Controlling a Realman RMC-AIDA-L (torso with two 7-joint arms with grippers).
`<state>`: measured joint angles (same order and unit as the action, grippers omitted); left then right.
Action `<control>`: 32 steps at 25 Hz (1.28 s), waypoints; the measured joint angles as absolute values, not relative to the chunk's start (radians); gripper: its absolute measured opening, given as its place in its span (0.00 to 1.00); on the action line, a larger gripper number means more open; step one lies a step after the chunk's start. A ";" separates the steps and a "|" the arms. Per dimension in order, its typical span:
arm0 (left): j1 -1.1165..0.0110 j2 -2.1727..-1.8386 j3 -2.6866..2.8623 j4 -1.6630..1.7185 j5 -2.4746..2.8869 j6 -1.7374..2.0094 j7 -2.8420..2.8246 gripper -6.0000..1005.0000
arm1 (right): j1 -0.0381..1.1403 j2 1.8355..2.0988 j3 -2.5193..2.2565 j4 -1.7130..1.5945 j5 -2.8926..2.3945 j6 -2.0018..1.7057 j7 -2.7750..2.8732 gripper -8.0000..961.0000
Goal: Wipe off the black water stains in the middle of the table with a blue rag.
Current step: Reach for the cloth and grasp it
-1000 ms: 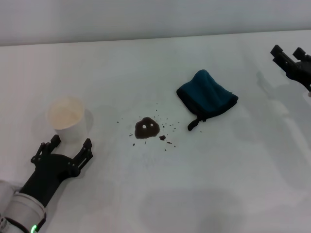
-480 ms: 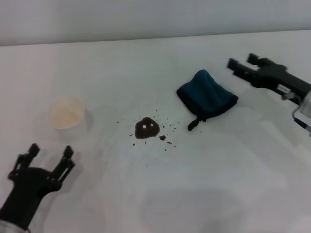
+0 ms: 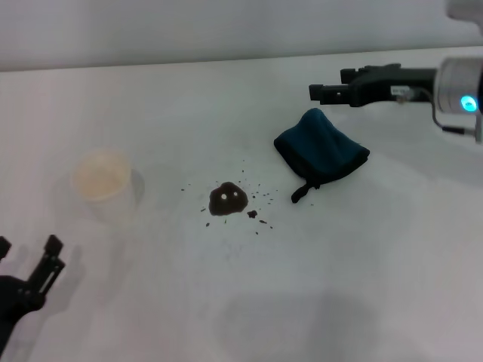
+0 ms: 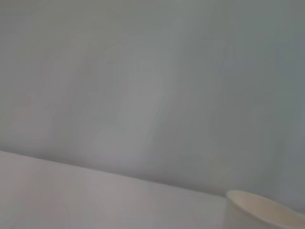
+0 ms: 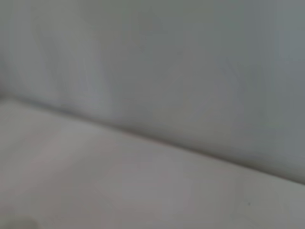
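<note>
The black water stains (image 3: 228,199) are a small dark blob with two white glints and scattered specks, at the middle of the white table (image 3: 339,271). The blue rag (image 3: 321,151) lies bunched to the right of the stains, its black loop tag pointing toward them. My right gripper (image 3: 328,84) is open and hovers just beyond the rag's far edge, apart from it. My left gripper (image 3: 29,246) is open and empty at the near left corner, short of the cup. The right wrist view shows only table and wall.
A white paper cup (image 3: 102,181) stands left of the stains; its rim also shows in the left wrist view (image 4: 267,210). A grey wall runs behind the table's far edge.
My right arm has swung in from the right edge to just beyond the rag. My left gripper has drawn back from beside the cup toward the near left corner.
</note>
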<state>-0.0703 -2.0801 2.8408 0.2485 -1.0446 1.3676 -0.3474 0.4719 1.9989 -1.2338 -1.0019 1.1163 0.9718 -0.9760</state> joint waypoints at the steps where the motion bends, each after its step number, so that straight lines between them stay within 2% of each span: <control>1: -0.069 -2.080 2.841 0.237 -1.049 1.377 -0.356 0.88 | 0.486 2.007 -1.244 -1.055 1.003 0.995 -0.887 0.87; 10: -0.079 -2.078 2.819 0.189 -1.072 1.415 -0.364 0.88 | 0.542 2.019 -1.541 -1.208 0.613 1.030 -0.536 0.87; 22: -0.123 -2.077 2.819 0.176 -1.074 1.419 -0.365 0.88 | 0.545 2.015 -1.637 -0.980 0.655 0.725 -0.487 0.86; 25: -0.129 -2.077 2.819 0.176 -1.082 1.417 -0.365 0.88 | 0.543 2.015 -1.637 -0.939 0.665 0.699 -0.493 0.75; 32: -0.132 -2.078 2.819 0.176 -1.115 1.413 -0.365 0.88 | 0.539 2.017 -1.639 -0.895 0.701 0.671 -0.494 0.67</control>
<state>-0.1316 -2.0783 2.8194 0.1764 -1.1147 1.4127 -0.3651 0.5390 2.0172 -1.6393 -0.8953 0.7013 0.6714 -0.4942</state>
